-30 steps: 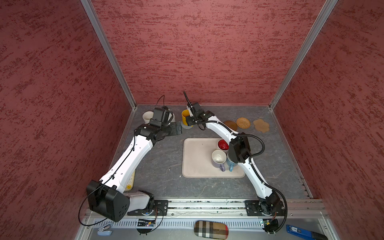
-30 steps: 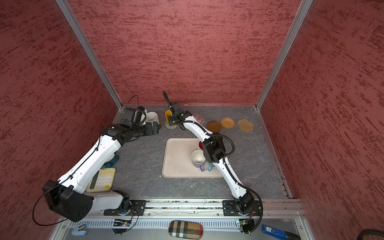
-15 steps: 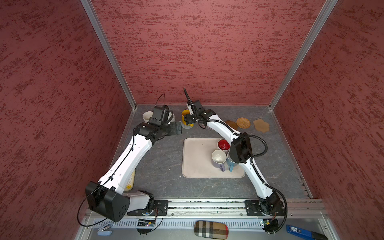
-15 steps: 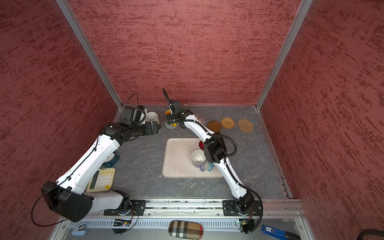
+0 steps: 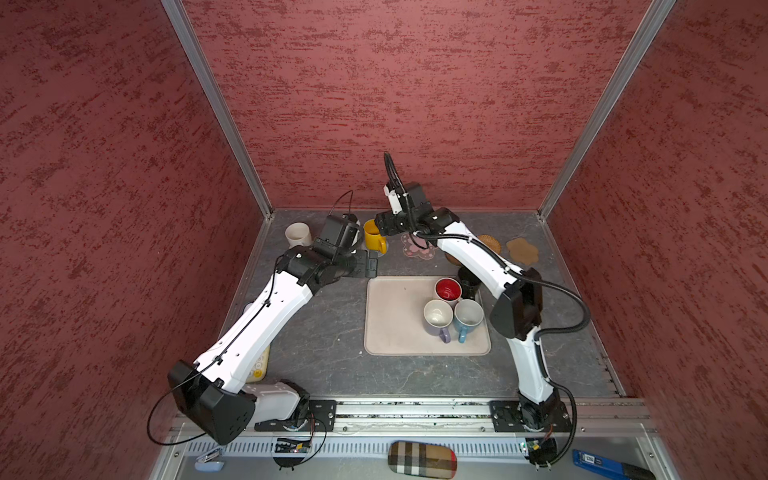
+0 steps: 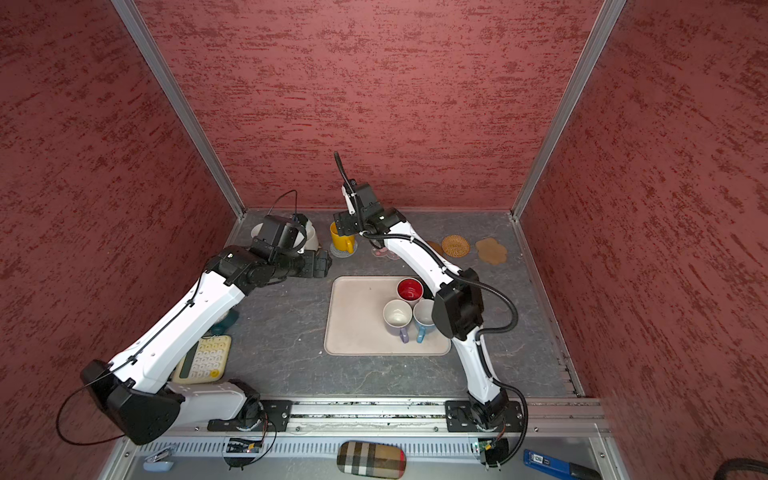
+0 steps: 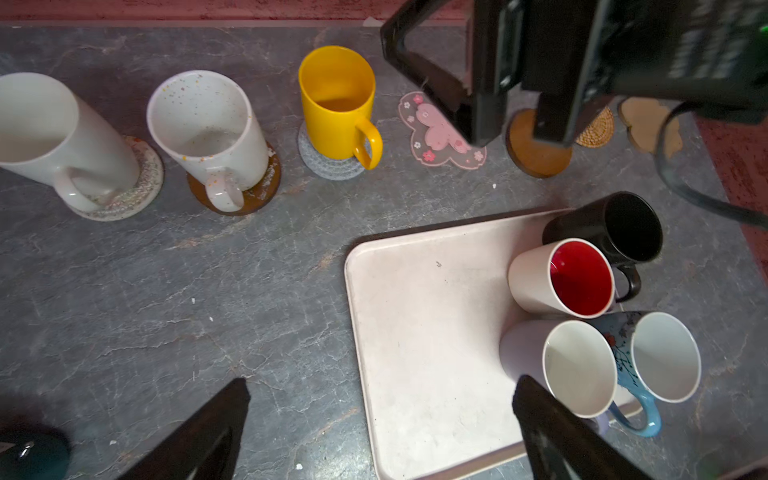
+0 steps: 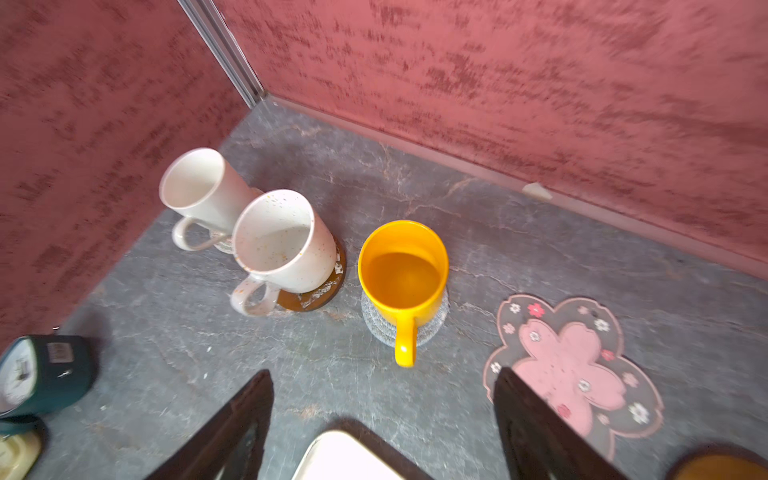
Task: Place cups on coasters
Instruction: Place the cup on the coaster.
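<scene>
A yellow cup stands upright on the grey woven coaster, handle toward my right gripper. That gripper hangs open and empty well above the handle. Two white cups sit on a beige woven coaster and a brown disc. The pink flower coaster, a second brown disc, the rattan round and the lobed cork are bare. My left gripper is open and empty over the tray's corner.
The beige tray holds the red-inside cup, black cup, lavender cup and light blue cup. A teal clock and a calculator lie at the left. Red walls close in on three sides.
My right gripper has opened off the yellow cup and risen well clear of it. The cup stays on the grey coaster. The left arm has barely moved.
</scene>
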### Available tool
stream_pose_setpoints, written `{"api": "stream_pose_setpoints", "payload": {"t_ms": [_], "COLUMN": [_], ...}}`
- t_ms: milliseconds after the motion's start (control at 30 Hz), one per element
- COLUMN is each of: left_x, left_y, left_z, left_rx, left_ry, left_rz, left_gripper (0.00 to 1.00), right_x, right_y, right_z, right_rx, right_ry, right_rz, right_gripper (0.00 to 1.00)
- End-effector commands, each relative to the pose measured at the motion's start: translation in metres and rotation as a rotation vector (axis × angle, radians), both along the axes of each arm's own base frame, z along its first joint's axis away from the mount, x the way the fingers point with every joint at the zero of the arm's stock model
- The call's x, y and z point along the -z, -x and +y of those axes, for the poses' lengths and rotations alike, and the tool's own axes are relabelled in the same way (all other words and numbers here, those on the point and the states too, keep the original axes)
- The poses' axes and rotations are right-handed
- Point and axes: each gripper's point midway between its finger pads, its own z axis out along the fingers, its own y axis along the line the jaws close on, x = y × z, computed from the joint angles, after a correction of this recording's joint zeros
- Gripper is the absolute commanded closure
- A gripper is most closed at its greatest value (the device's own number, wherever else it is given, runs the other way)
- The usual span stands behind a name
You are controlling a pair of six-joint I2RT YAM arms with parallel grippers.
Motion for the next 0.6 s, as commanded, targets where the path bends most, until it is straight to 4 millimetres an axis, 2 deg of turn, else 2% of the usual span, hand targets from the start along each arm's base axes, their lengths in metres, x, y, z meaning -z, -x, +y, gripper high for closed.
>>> {"api": "stream_pose_setpoints", "payload": {"t_ms": [0, 100, 200, 333, 467, 567], "left_x": [0.006, 0.013, 0.019, 0.029, 0.037, 0.042], "left_y": [0.000, 0.000, 0.000, -0.004, -0.010, -0.013], "left_z": [-0.012, -0.025, -0.041, -0.060, -0.078, -0.090], "left_rx": [0.012, 0.037, 0.065, 0.100, 0.129, 0.150], "left_ry": [0.028, 0.034, 0.034, 0.060, 0.081, 0.096], "left_rz": [0.034, 0.049, 0.062, 0.088, 0.110, 0.125], "left_gripper": [0.04, 0.07, 0.09, 0.11, 0.13, 0.14], "right_x": [-0.029, -0.035, -0.030, -0.019, -0.006, 0.007], "right_y": [0.008, 0.028, 0.050, 0.081, 0.112, 0.133], "right_z": [-0.027, -0.052, -0.080, -0.119, -0.152, -0.175], "right_rx": [0.068, 0.118, 0.178, 0.249, 0.294, 0.332], "right_ry": [-0.035, -0.029, -0.008, 0.018, 0.026, 0.028], "right_rz": [-0.070, -0.060, -0.042, 0.003, 0.050, 0.091], "right_gripper": [0.22, 0.25, 0.26, 0.30, 0.40, 0.40]}}
